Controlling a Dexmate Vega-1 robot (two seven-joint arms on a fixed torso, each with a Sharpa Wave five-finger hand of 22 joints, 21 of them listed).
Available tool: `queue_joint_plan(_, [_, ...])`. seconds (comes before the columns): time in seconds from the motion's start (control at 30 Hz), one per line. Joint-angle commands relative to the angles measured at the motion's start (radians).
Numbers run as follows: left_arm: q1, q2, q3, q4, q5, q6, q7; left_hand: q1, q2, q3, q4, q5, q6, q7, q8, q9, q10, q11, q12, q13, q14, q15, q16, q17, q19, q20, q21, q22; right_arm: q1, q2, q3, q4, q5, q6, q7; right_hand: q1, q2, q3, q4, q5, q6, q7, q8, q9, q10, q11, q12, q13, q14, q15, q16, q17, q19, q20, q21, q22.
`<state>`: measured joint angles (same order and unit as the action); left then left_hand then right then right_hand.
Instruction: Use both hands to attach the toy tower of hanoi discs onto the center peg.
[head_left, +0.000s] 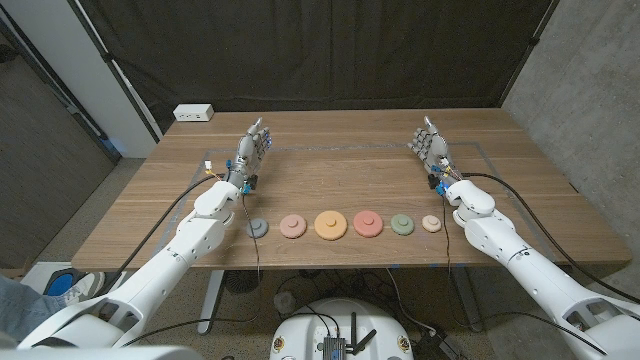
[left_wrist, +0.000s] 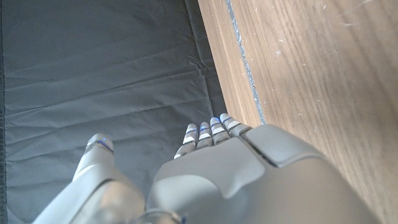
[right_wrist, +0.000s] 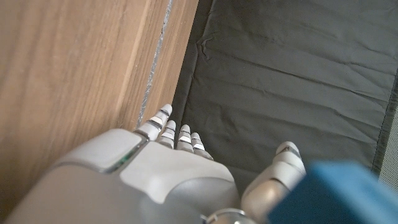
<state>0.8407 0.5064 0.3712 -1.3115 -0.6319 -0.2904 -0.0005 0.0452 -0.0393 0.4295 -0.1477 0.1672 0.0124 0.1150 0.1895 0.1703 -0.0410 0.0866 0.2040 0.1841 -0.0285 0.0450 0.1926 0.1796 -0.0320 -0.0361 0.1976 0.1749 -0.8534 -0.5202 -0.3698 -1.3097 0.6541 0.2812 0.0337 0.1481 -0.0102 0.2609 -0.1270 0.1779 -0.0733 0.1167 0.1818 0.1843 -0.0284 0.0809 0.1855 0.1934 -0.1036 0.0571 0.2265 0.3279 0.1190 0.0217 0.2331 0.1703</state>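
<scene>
Head view: six discs lie in a row near the worktop (head_left: 330, 180) front edge, grey disc (head_left: 258, 228) to cream disc (head_left: 431, 224); no peg can be made out. The left hand (head_left: 253, 146) and right hand (head_left: 431, 144) stand well behind them, empty, fingers extended.

Left wrist view: fingers (left_wrist: 210, 129) straight, holding nothing.

Right wrist view: the same. Advisable: bring both hands forward, start at the row's ends.

My discs (head_left: 341, 224) look too small to tell which one has the peg. A blurry blue thing (right_wrist: 339, 193) covers part of my right wrist view.
</scene>
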Motion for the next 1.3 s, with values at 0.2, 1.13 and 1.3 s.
queue_joint_plan(0.2, [0.015, 0.008, -0.007, -0.034, 0.015, -0.008, 0.033, -0.002, -0.008, 0.008, 0.000, 0.007, 0.015, 0.003, 0.008, 0.004, 0.013, 0.000, 0.009, 0.002, 0.013, 0.004, 0.007, 0.002, 0.003, -0.019, 0.005, 0.001, -0.014, 0.007, -0.005, 0.006, -0.007, 0.020, 0.000, 0.006, 0.005, 0.009, 0.001, 0.007, 0.020, 0.016, 0.016, 0.002, 0.023, 0.001, 0.017, 0.001, 0.017, -0.004, 0.012, 0.004, 0.027, 0.002, 0.004, 0.005])
queue_joint_plan(1.13, [0.043, 0.029, -0.014, -0.102, 0.031, 0.053, 0.107, 0.005, 0.020, 0.029, -0.001, 0.005, 0.087, -0.079, 0.002, 0.006, 0.120, -0.065, 0.022, 0.007, 0.195, -0.001, 0.036, 0.007, 0.165, 0.127, 0.043, 0.009, -0.032, -0.018, 0.008, -0.020, -0.029, 0.048, -0.013, 0.063, 0.061, 0.038, -0.019, 0.000, 0.171, -0.044, 0.047, 0.006, 0.157, -0.029, 0.039, 0.002, 0.284, 0.010, 0.104, 0.005, 0.223, 0.052, 0.036, 0.010])
queue_joint_plan(1.3, [0.042, 0.033, -0.013, -0.104, 0.031, 0.061, 0.106, 0.004, 0.021, 0.031, -0.001, 0.005, 0.089, -0.069, 0.000, 0.006, 0.135, -0.057, 0.024, 0.008, 0.237, 0.000, 0.044, 0.009, 0.211, 0.139, 0.057, 0.012, -0.032, -0.005, 0.012, -0.006, -0.021, 0.059, -0.013, 0.070, 0.067, 0.042, -0.019, 0.000, 0.166, -0.050, 0.039, 0.008, 0.153, -0.027, 0.034, 0.005, 0.335, 0.013, 0.124, 0.011, 0.275, 0.058, 0.050, 0.011])
